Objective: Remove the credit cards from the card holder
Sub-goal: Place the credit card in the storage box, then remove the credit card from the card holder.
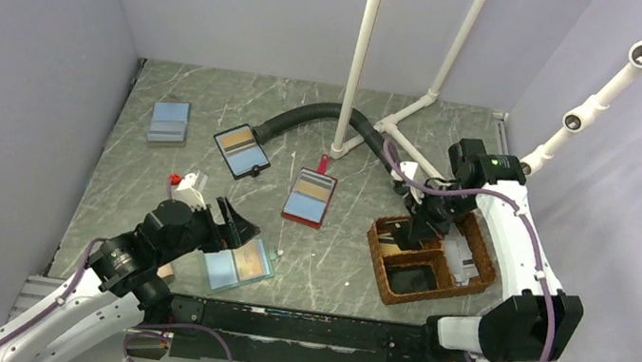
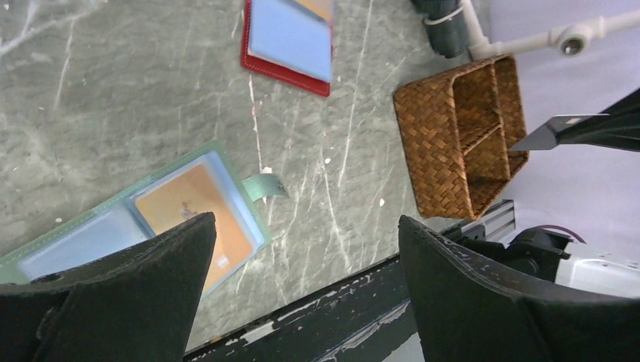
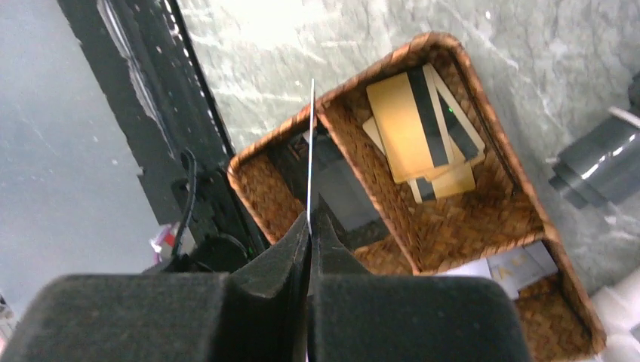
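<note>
Nearest to me, the left gripper (image 1: pixel 234 226) hangs well above the card holder (image 1: pixel 237 265) with its fingers spread wide and nothing between them. In its wrist view the holder (image 2: pixel 136 226) lies flat on the table (image 1: pixel 323 268), under the finger at 9 o'clock. An orange card (image 2: pixel 192 207) sits in one pocket.

At 3 o'clock from the holder stands a basket (image 1: pixel 386 296). The right gripper (image 1: pixel 408 231) is above it, fingers pressed together on a thin card (image 3: pixel 311 151) that I see edge-on. This card hangs over the basket's (image 3: pixel 445 45) inner wall. Tan cards (image 3: pixel 411 124) with dark stripes lie in one compartment.

Farther away, a red holder (image 1: pixel 310 197) lies at 1 o'clock from the card holder, a black-edged holder (image 1: pixel 241 151) at 12 o'clock and a pale blue holder (image 1: pixel 169 123) at 11 o'clock.
</note>
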Robot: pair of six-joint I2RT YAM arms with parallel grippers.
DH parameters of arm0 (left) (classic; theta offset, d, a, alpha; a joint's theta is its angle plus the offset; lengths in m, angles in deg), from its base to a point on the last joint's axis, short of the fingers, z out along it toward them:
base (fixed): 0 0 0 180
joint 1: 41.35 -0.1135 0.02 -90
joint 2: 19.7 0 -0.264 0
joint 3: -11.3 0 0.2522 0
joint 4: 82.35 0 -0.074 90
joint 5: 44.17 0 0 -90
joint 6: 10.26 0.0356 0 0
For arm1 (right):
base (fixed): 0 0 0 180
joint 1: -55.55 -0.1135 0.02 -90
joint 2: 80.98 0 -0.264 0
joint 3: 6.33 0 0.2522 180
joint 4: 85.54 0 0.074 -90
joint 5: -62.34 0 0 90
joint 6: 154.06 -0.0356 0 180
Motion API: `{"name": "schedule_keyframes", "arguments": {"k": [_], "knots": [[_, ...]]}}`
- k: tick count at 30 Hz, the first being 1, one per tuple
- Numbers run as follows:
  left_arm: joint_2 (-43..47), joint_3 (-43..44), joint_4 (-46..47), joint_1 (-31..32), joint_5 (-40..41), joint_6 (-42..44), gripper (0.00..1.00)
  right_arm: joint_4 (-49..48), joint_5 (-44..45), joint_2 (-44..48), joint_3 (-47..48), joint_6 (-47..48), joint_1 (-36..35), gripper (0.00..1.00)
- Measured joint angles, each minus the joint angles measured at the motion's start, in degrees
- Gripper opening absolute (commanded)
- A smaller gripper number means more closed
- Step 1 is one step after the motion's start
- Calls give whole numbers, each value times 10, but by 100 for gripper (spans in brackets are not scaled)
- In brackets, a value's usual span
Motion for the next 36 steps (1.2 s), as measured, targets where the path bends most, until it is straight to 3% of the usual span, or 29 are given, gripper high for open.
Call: {"name": "schedule_keyframes", "arguments": {"k": [13,15,20,23,30,34,36], "knots": [[-48,0,-18,0,0,14,96,12,149,21,-102,85,-6,0],[-52,0,-18,0,-1,15,96,12,174,21,-123,100,-15,6],[-56,-3,-14,0,-10,1,96,-11,227,6,-167,111,-48,36],[-56,-9,-13,0,-19,-20,95,-37,242,-4,-163,97,-54,47],[-54,-25,-28,0,-34,-86,80,-54,159,-34,-30,41,-68,49],[-57,-46,-31,0,-42,-126,71,-94,56,-47,-16,-10,-140,45],[-66,-52,-35,0,-46,-143,67,-144,14,-53,-34,-55,-209,40]]}}
